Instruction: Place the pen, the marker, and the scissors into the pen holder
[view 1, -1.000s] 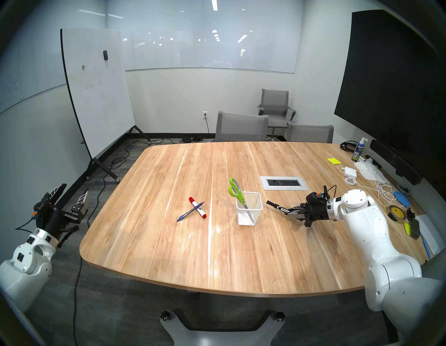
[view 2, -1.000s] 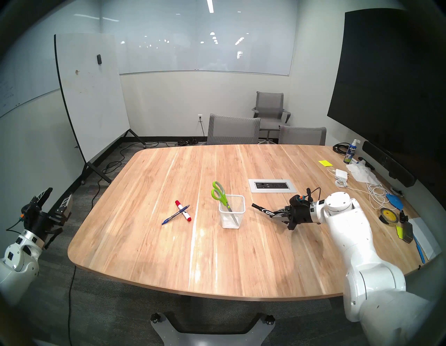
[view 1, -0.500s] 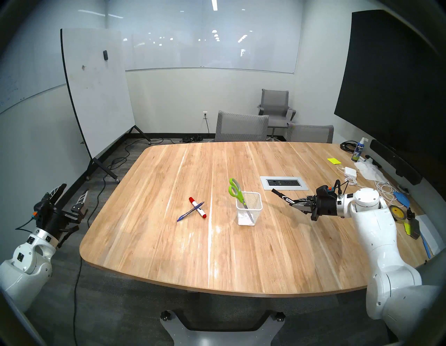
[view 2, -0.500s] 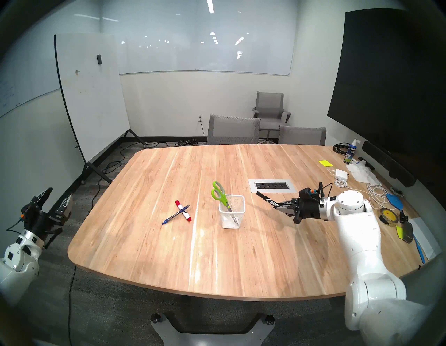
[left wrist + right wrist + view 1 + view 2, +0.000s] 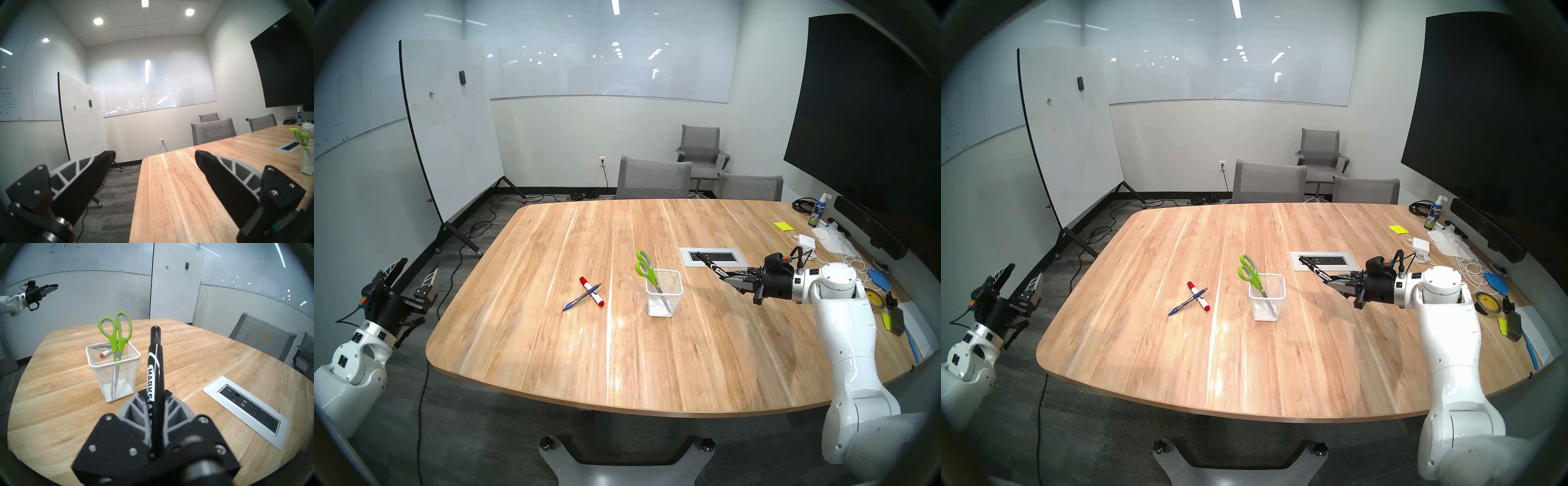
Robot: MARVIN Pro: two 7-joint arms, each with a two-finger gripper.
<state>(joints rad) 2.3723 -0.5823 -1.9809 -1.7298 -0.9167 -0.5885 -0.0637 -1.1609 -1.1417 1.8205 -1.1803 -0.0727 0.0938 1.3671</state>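
My right gripper [image 5: 728, 277] is shut on a black marker [image 5: 709, 264] and holds it above the table, right of the pen holder [image 5: 664, 293], tip slanting up and away. In the right wrist view the marker [image 5: 155, 365] sticks out between the fingers, beside the white mesh holder [image 5: 113, 372]. Green-handled scissors [image 5: 644, 268] stand blades-down in the holder. A blue pen [image 5: 582, 297] lies crossed over a white marker with red ends [image 5: 592, 292] on the table, left of the holder. My left gripper [image 5: 415, 278] is open and empty, off the table's left edge.
A power outlet panel [image 5: 713, 257] is set into the table behind the held marker. A charger, cables [image 5: 853, 268], a tape roll [image 5: 872, 298] and a spray bottle [image 5: 818, 210] crowd the right edge. Grey chairs [image 5: 653, 176] stand at the far side.
The right arm has risen and drawn back to the right with the black marker, whose tip now shows over the outlet panel. The left arm has not moved.
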